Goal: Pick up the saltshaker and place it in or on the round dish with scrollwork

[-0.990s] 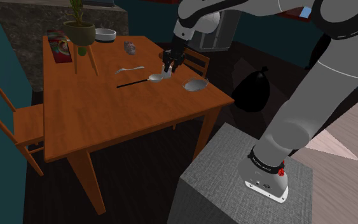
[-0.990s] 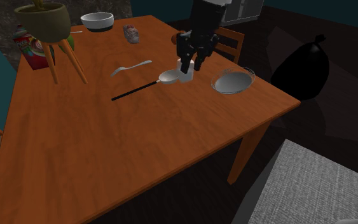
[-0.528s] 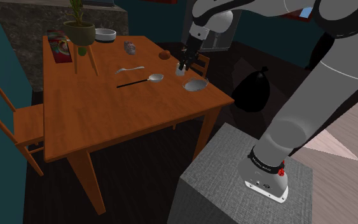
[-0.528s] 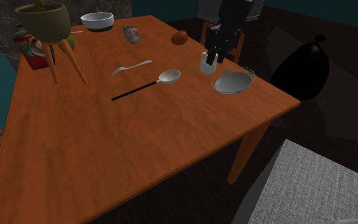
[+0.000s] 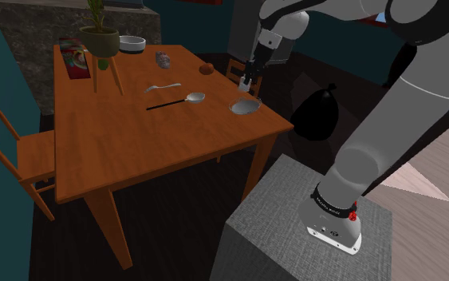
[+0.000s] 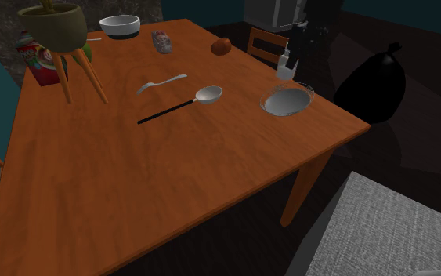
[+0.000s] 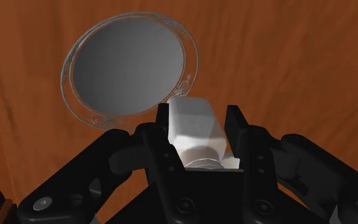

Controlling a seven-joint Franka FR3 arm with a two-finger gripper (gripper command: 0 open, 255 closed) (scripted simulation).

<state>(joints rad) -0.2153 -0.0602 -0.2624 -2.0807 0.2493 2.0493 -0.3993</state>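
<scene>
Status: carry phase. Grasp is done, placement is not yet done.

The hand point(image 7: 199, 121) is clenched on the shaker point(image 7: 191, 124), a white blocky body pinched between both fingers and clear of the desk point(image 5: 135, 144).

Shoulder view: the hand point(image 5: 249, 78) hangs over the desk's far edge, with the shaker point(image 5: 246, 83) just above the dish point(image 5: 246, 105). Second exterior view: the shaker point(image 6: 287, 69) sits above and slightly behind the far rim of the dish point(image 6: 287, 102), not touching it.

Wrist view: the dish point(image 7: 126, 63) is round and grey with a thin scrolled rim. It lies ahead of the fingertips, not squarely under the shaker, so I read the alignment as close but short.

Next move, as I judge it:
- Shift a little toward the dish centre.
- Go straight down.
- Open only once the base is on the dish floor, or nearly.

Risks:
- The dish is shallow with a raised rim — landing on the rim would likely tip the shaker.
- The dish sits near the desk corner, so a toppled shaker could roll off.

The spoon point(image 6: 208, 95) and fork point(image 6: 162, 81) lie well apart from the dish, so I expect no interference.
</scene>
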